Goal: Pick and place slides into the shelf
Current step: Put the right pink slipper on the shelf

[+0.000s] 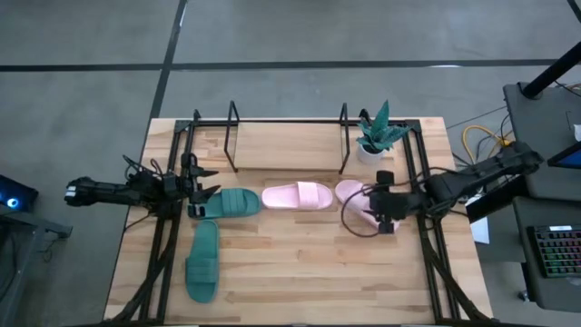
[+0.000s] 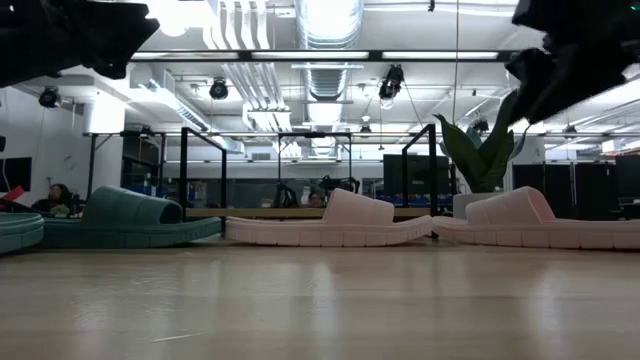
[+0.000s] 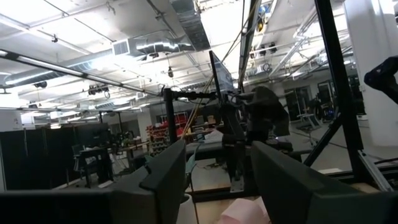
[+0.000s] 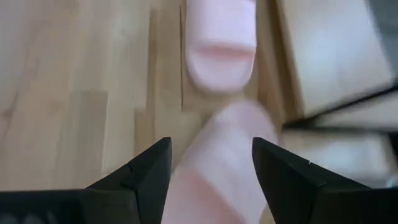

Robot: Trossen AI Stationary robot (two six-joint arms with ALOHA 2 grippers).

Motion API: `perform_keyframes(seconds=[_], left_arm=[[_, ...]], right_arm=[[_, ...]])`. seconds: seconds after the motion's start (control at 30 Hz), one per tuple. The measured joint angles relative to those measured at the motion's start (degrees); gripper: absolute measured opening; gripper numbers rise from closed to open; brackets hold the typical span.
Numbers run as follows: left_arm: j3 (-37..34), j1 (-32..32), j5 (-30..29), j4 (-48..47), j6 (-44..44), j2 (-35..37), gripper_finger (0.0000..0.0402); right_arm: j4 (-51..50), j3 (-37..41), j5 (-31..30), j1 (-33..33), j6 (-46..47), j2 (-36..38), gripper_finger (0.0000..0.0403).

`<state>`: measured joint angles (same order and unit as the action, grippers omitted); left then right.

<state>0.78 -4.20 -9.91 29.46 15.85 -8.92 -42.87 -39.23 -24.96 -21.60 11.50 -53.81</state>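
From above, my right gripper (image 1: 388, 218) is hanging over 1 pale pink slide (image 1: 356, 198); its mate (image 1: 298, 196) is lying beside a green slide (image 1: 229, 202), where my left gripper (image 1: 201, 193) is hovering. Another green slide (image 1: 203, 262) is lying nearer the front edge. The shelf (image 1: 287, 145) is standing behind them.

Low view: no writing is showing on the slides.

Wrist views: both my finger pairs are spread apart, gripping nothing.

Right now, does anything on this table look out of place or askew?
One dark green slide lies apart near the front, turned crosswise to the other three slides, which lie in a row before the shelf. A potted plant stands beside the shelf. Nothing is spilled or damaged.
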Motion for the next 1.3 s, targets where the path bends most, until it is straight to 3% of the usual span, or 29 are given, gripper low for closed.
perform_keyframes(seconds=[0.5,0.77,1.1,1.3], left_arm=[[-0.04,0.01,-1.27,0.02,0.05,-0.19,0.0168],[-0.04,-0.01,-1.29,0.06,0.06,-0.38,0.0168],[-0.04,-0.01,-1.3,0.02,0.07,-0.38,0.0168],[-0.04,0.01,-1.31,0.17,0.06,-0.34,0.0168]], right_arm=[[-0.03,0.27,-2.92,-2.87,2.04,-14.69,0.0214],[-0.22,0.27,-12.74,-2.87,2.04,-22.48,0.0214],[-0.66,0.36,-12.83,-2.8,1.99,-25.9,0.0214],[-1.57,0.34,-17.77,-2.56,4.29,-26.67,0.0214]])
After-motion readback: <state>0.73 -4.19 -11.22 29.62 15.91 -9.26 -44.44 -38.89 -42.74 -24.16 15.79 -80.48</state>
